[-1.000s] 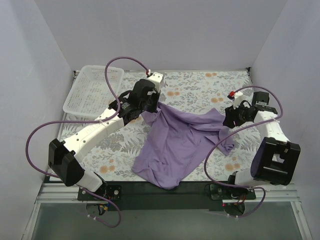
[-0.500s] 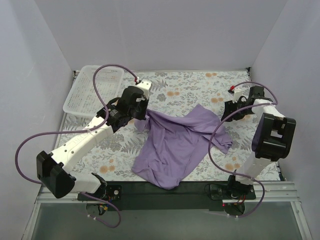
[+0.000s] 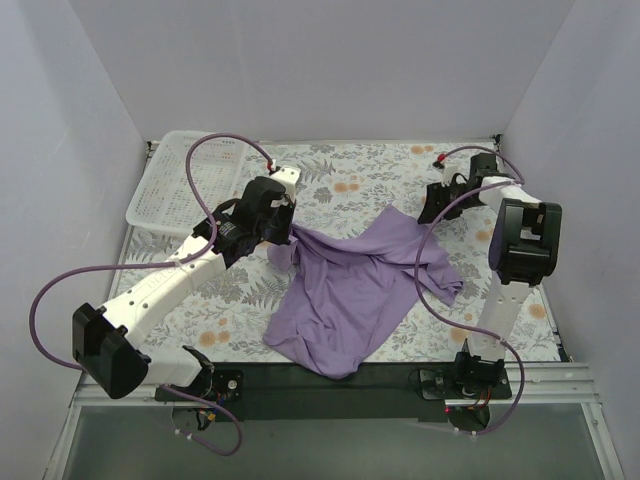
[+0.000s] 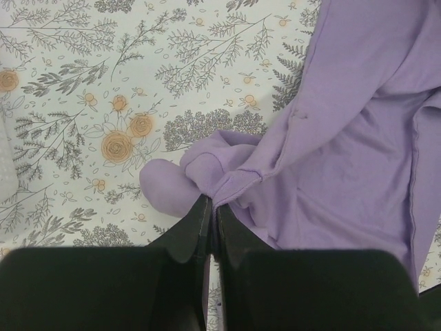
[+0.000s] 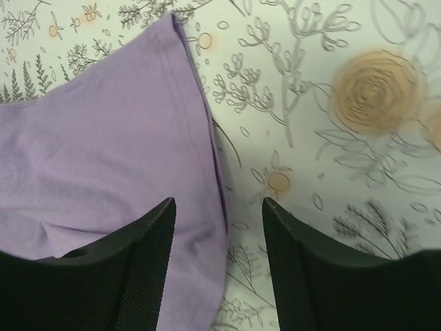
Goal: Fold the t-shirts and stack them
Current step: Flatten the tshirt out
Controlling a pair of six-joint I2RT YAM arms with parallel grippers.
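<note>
A lavender-purple t-shirt (image 3: 350, 285) lies crumpled on the floral table cover, reaching from the middle to the near edge. My left gripper (image 3: 283, 232) is shut on a bunched hem fold at the shirt's upper left corner; in the left wrist view the jaws pinch the fold of the t-shirt (image 4: 344, 124) at my left gripper (image 4: 213, 207). My right gripper (image 3: 432, 207) is open at the shirt's upper right corner. In the right wrist view my right gripper (image 5: 219, 205) straddles the edge of the t-shirt (image 5: 103, 152), empty.
A white mesh basket (image 3: 185, 175) stands at the far left of the table. The grey walls close in on three sides. A black rail (image 3: 330, 385) runs along the near edge, where the shirt's bottom hangs over.
My right gripper has moved lower and left to the shirt's upper right corner, still open. My left gripper has pulled its shirt corner slightly left and nearer, lower over the table.
</note>
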